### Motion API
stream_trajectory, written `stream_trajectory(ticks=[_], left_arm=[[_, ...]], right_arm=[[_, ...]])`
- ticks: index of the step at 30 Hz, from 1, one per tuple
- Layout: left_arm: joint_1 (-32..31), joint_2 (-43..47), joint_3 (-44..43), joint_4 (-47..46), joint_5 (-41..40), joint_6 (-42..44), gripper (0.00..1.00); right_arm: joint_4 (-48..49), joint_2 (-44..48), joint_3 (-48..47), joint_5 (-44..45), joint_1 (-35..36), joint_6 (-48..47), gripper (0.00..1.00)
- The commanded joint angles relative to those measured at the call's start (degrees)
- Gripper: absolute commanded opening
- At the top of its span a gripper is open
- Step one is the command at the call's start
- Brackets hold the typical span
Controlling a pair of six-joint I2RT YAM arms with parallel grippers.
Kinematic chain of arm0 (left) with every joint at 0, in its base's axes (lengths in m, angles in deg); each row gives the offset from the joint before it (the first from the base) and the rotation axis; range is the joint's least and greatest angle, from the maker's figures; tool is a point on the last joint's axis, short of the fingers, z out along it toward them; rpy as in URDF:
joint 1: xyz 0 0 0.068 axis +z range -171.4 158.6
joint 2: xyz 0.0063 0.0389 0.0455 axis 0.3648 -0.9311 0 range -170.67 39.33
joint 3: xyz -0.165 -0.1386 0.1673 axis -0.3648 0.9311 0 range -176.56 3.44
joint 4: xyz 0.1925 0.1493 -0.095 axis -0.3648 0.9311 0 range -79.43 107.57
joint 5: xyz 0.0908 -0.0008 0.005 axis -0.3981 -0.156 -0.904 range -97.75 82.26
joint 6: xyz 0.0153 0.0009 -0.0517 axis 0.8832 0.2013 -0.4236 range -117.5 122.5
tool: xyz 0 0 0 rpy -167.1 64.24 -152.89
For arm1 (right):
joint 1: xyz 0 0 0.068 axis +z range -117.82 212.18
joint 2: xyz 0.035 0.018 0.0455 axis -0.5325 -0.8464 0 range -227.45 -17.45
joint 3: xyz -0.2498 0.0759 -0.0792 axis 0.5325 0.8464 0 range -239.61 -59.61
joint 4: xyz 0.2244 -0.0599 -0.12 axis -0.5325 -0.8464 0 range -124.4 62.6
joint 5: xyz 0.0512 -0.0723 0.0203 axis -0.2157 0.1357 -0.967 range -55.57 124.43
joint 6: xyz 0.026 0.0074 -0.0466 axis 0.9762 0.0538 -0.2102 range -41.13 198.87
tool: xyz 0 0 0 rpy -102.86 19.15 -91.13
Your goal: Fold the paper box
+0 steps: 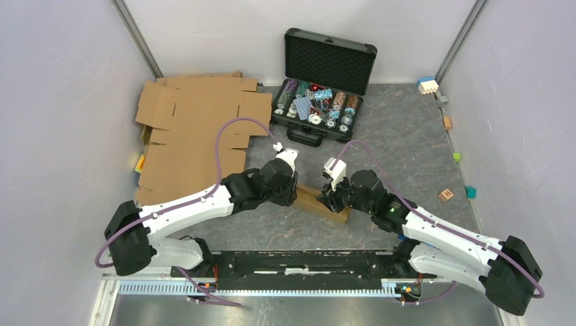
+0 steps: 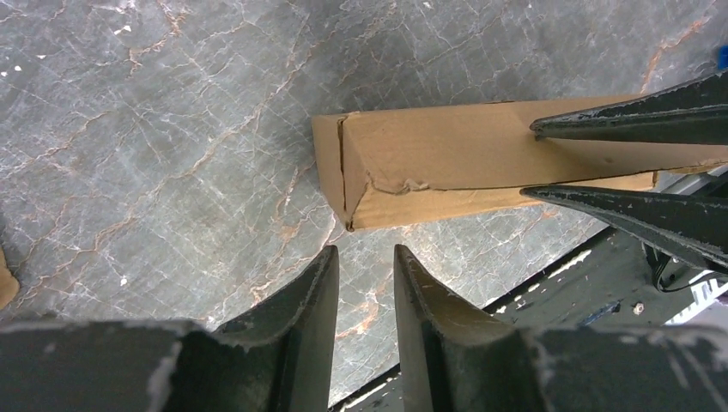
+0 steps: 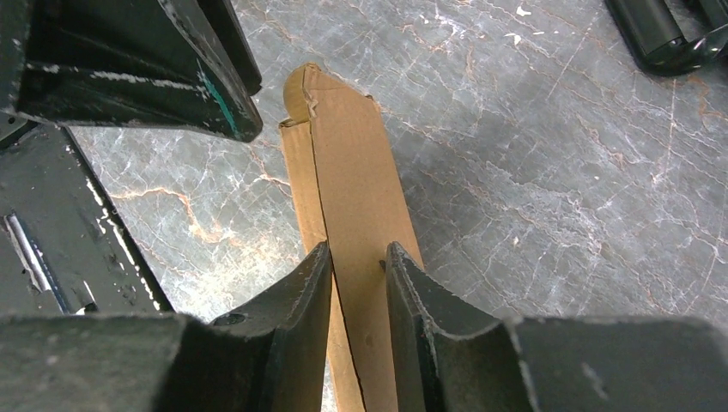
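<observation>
Left jaws up close are slightly apart with nothing in them, just grey marbled bench [image 2: 172, 129] showing through the gap. They're parked just short of one end of the paper box [image 2: 446, 159]. It's a long, slim, plain brown cardboard carton, folded up and lying on the bench between the two arms. That end is creased and a bit ragged along one seam. Right jaws sit narrowly apart over the other end with cardboard in the gap, but I can't tell if they're actually pinching it.
</observation>
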Motion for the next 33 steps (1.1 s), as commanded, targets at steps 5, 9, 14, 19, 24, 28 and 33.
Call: stream_trajectory(ticks=[5, 9, 14, 19, 24, 28, 33], left_arm=[[3.57, 6.75, 0.59, -2.03, 5.30, 3.91, 0.36], [7.99, 9.00, 0.44, -4.24, 10.61, 3.25, 0.42], [10.78, 8.20, -1.51, -6.27, 14.36, 3.65, 0.47], [11.65, 3.81, -3.83, -7.04, 16.47, 4.33, 0.53], [11.75, 0.07, -3.64, -8.98, 18.61, 4.24, 0.55], [11.74, -1.93, -2.67, -9.19, 17.83, 4.35, 0.53], [11.79, -1.30, 1.26, -10.07, 16.52, 3.64, 0.39]], right_arm=[[-1.43, -0.02, 0.76, 1.29, 0.42, -0.63, 0.34], [-1.48, -0.38, 0.68, 1.24, 0.48, -0.62, 0.34], [-1.29, -0.68, 0.44, 0.88, 0.43, -0.63, 0.34], [-1.53, -1.16, -0.07, 0.59, 0.58, -0.73, 0.33], [-1.56, -1.30, 0.02, 0.57, 0.75, -0.69, 0.34], [-1.55, -1.48, -0.15, 0.51, 0.84, -0.82, 0.34], [-1.59, -1.49, -0.18, 0.74, 0.84, -0.82, 0.34]])
